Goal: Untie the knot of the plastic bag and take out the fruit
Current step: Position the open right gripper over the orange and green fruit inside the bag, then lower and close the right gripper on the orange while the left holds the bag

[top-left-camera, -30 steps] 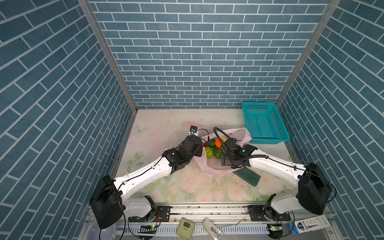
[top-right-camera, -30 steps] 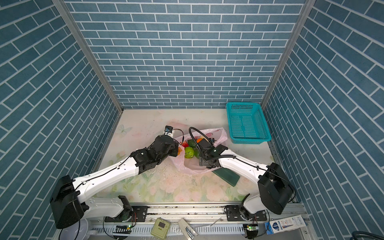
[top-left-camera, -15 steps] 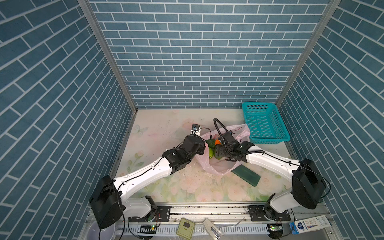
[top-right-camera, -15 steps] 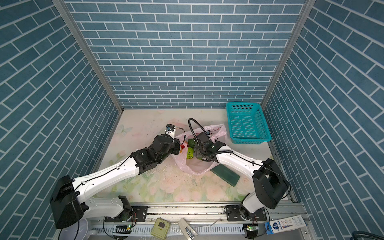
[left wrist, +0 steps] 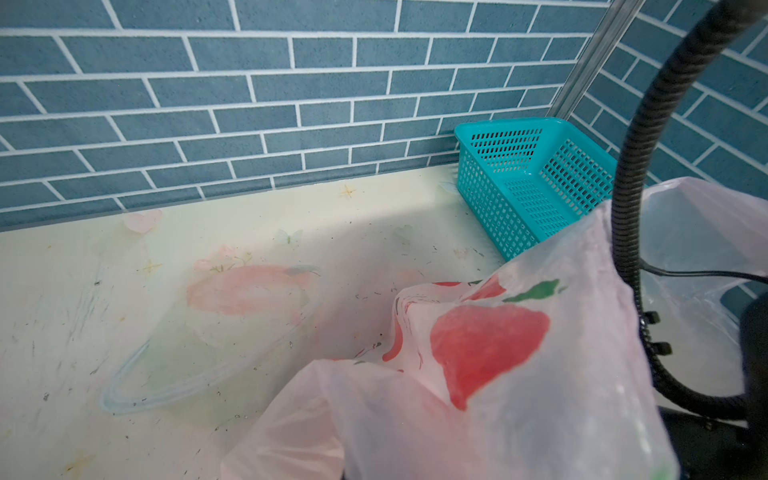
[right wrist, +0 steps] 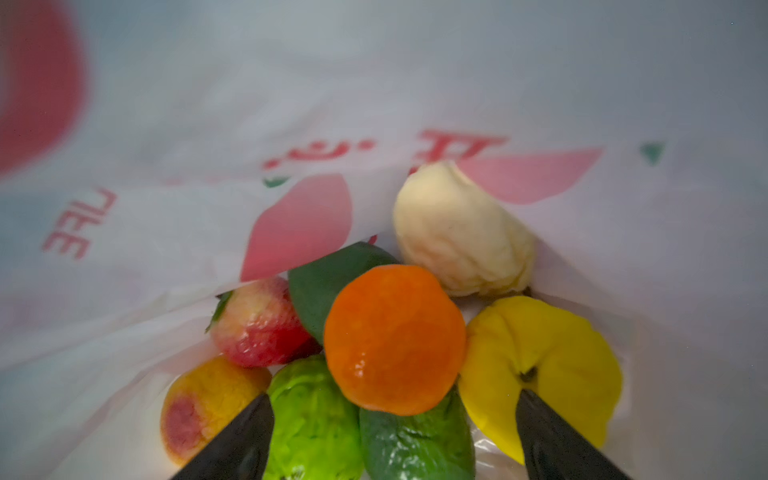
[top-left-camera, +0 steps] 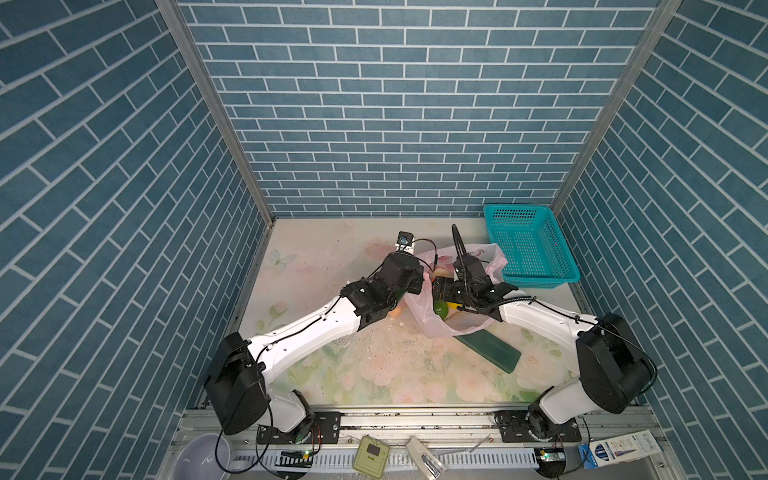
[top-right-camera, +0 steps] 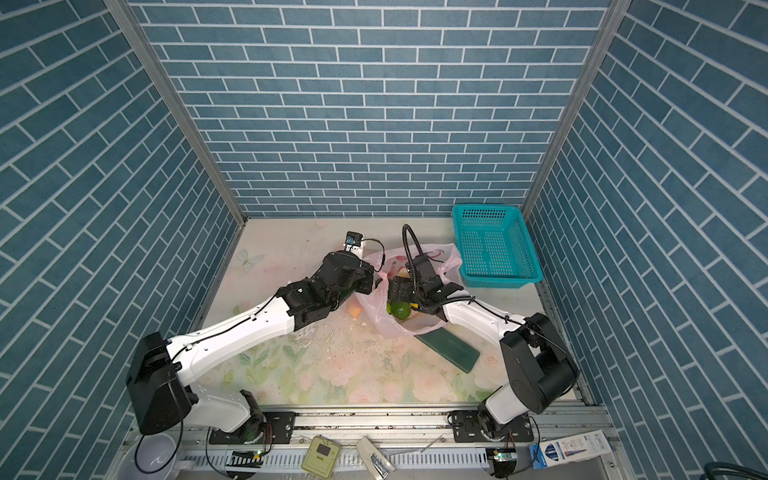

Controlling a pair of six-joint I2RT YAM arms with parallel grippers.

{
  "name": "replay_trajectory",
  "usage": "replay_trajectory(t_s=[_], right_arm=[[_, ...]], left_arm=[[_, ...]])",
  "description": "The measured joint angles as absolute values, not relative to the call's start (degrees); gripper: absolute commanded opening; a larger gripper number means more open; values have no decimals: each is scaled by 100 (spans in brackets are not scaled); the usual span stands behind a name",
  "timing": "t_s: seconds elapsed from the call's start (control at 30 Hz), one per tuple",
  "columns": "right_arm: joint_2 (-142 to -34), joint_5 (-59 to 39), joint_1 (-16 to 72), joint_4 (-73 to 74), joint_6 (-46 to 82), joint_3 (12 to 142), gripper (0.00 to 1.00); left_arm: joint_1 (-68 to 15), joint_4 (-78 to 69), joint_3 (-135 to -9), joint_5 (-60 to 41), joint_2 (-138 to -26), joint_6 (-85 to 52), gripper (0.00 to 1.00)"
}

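Bag [top-left-camera: 428, 320] open; extraction step. Left hand [top-left-camera: 420, 286], closed, pinches it; right hand [right wrist: 392, 397] wide open over orange [right wrist: 395, 340]. Next: lower, close.

The work surface is a table [top-left-camera: 374, 365] covered in a pale floral print with a butterfly motif [top-left-camera: 279, 259] near its left edge. Blue brick-pattern walls [top-left-camera: 395, 124] enclose it on three sides, joined by metal corner posts [top-left-camera: 216, 112]. A teal perforated basket [top-left-camera: 540, 277] [top-right-camera: 498, 278] [left wrist: 490, 208] stands upright in the rear right corner. A flat dark green rectangular block [top-left-camera: 492, 349] [top-right-camera: 451, 347] lies on the table toward the front right, well apart from the basket. Along the front rail [top-left-camera: 415, 415] lie a yellow-green device [top-left-camera: 371, 454], a blue-and-white carton [top-left-camera: 621, 446] and a white bowl [top-left-camera: 199, 457].
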State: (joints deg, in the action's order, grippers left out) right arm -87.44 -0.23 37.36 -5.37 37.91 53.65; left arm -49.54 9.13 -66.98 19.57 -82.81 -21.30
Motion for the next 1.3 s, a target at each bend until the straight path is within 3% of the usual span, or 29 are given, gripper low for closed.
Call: replay_trajectory(t_s=[0.37,0.7,1.07,1.17,1.23,1.3], right_arm=[[-8908,-248,3732,-69,3457,5376,90],[-9249,115,3673,-309,3404,5747,79],[-9894,274,3669,-395,3424,6073,75],[-10033,296,3669,-493,3424,6208,68],[-10040,322,3669,-554,3433,6222,54],[-10040,342,3669,-604,3479,6222,49]], left_arm=[[-4954,1328,-6694,1935,-8283,-2137,0],[-4954,1675,-6731,2014,-8285,-1975,0],[-4954,1728,-6759,2012,-8318,-1863,0],[-4954,1728,-6759,2012,-8320,-1852,0],[-4954,1730,-6761,2010,-8324,-1846,0],[-4954,1739,-6781,2010,-8329,-1839,0]])
